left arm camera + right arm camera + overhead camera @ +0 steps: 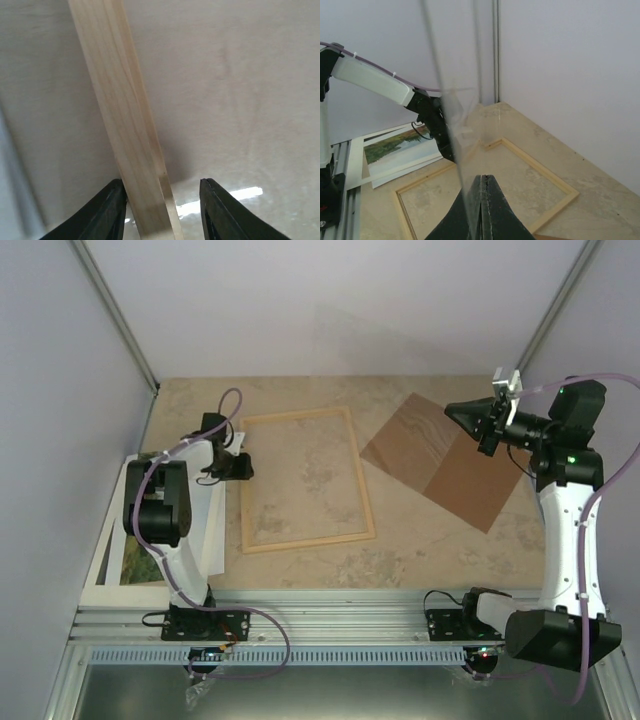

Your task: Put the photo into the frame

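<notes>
Top external view: the photo (135,565) lies face up at the near-left corner of the marbled table (400,560), partly hidden under the left arm. Just beyond it, the left gripper (243,467) sits low at the left rail of the pale wooden frame (308,541), which lies flat mid-table. The left wrist view shows its jaws parted with that rail between them, close against one finger and clear of the other. To the right a brown backing board (450,465) lies flat and askew. Above it the right gripper (450,412) is raised, its jaws pressed together on the bottom edge of an upright clear pane (452,75).
</notes>
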